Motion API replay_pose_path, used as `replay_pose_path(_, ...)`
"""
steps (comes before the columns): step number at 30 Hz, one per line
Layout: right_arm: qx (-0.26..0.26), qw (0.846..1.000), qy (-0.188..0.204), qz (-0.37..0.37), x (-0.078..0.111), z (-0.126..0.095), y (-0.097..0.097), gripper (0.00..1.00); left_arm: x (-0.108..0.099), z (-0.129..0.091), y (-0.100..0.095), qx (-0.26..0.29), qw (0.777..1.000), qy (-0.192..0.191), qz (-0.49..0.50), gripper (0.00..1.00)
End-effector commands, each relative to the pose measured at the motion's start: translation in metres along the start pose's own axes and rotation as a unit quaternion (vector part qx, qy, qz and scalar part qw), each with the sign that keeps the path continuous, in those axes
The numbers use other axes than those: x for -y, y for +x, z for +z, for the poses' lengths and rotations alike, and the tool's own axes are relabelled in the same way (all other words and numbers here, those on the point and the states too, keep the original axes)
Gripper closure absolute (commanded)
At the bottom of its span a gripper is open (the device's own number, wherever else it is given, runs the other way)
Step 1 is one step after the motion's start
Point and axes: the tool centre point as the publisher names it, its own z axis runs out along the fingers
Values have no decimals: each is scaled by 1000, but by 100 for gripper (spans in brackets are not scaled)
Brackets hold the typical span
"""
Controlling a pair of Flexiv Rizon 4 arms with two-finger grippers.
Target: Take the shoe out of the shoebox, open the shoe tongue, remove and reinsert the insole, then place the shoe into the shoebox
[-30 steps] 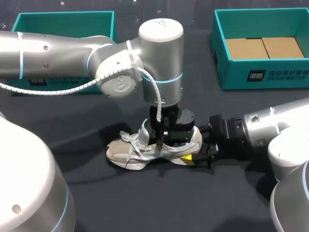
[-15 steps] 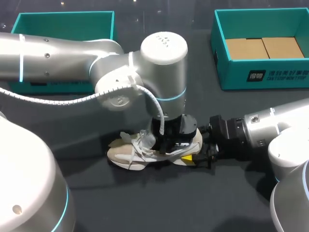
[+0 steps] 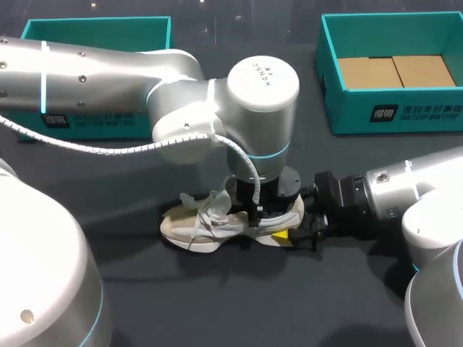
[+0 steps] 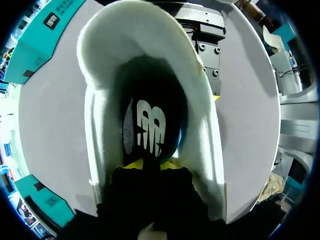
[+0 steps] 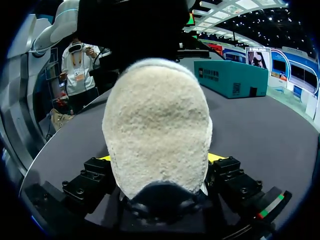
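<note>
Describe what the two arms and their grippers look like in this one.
Both arms are glossy silver-grey with rounded joints and thin light-blue rings. The left arm carries a white ribbed cable and small print on its round cap; the left gripper is black. The right arm ends in a black wrist; the right gripper is black, bolted, yellow-tipped.

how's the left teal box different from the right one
The left box is partly hidden behind the left arm; the right box is unobstructed. The right box has tan cardboard on its floor; what shows inside the left box is plain teal. Both are teal and open-topped.
</note>
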Motion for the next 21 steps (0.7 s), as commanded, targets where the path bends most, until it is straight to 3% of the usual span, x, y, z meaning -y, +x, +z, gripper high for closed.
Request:
replay_pose_path(1, 0, 1000, 2, 0, -2, 3, 3, 100, 5, 51, -20, -2, 1000, 0, -7, 100)
replay_pose_path(9, 0, 1000, 2, 0, -2, 3, 3, 100, -9, 32, -15, -14, 999, 41, -15, 100)
replay_pose_path(21, 0, 1000, 2, 0, -2, 3, 3, 100, -30, -11, -9, -48, 983, 158, -79, 100)
